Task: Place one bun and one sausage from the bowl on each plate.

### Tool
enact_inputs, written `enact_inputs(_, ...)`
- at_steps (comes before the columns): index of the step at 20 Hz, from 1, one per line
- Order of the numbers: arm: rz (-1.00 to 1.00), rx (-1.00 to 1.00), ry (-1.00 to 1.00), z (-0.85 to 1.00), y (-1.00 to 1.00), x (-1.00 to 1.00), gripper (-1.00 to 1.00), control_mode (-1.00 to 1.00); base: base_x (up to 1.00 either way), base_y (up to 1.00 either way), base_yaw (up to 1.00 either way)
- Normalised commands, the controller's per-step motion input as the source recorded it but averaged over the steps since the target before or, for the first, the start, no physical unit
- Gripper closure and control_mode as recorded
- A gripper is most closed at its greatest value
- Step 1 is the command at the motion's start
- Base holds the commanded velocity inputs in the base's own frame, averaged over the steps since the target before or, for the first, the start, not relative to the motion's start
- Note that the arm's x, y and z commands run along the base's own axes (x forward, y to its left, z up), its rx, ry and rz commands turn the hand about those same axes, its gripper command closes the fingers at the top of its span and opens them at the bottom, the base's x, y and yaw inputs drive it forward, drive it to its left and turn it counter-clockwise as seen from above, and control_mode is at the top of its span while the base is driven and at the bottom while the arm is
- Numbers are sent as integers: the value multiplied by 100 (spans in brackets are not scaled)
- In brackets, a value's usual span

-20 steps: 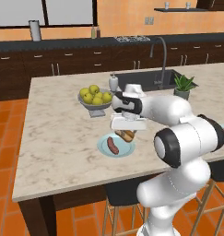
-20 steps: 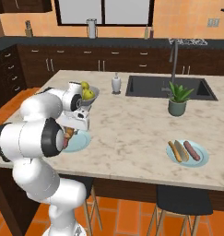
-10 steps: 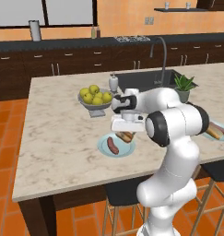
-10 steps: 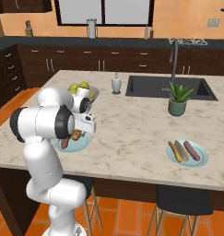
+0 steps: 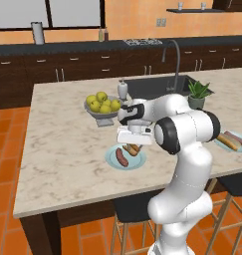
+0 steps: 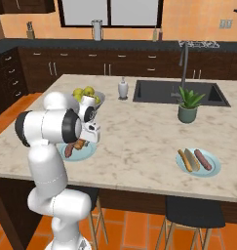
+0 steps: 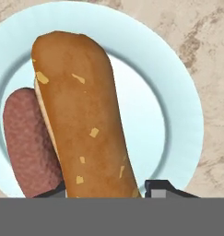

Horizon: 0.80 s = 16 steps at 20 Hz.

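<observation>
Step in hand: the end effector (image 5: 134, 145) hangs low over the near-left light blue plate (image 5: 112, 160), clenched on a bun (image 7: 81, 115), judged about to be set down.
Near plate: a sausage (image 5: 121, 158) already lies on it, just beside the bun.
Next move: lower a little, let go of the bun beside the sausage, then lift clear without nudging either.
Right plate: the second plate (image 6: 212, 168) carries a bun and sausage, so the task looks nearly done.
Bowl: in view behind the near plate.
Desk: pale marble desk (image 5: 62, 149); a footed bowl of yellow-green fruit (image 5: 102, 104), a soap dispenser (image 6: 123, 89), a potted plant (image 6: 187, 105) and a sink (image 6: 154, 92) lie farther back.
Room: dark cabinets (image 5: 43, 79), orange tile floor (image 5: 5, 199).
</observation>
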Motion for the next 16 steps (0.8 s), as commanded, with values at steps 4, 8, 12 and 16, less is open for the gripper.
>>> enact_inputs(4,-4,0,0,0,0,0,-100,-100,0,0,0)
enact_inputs(8,-3,0,1,2,0,0,-100,-100,0,0,0)
enact_inputs(12,0,0,0,26,1,-16,-100,-100,0,0,0)
enact_inputs(16,1,-3,0,84,11,-42,-100,-100,0,0,0)
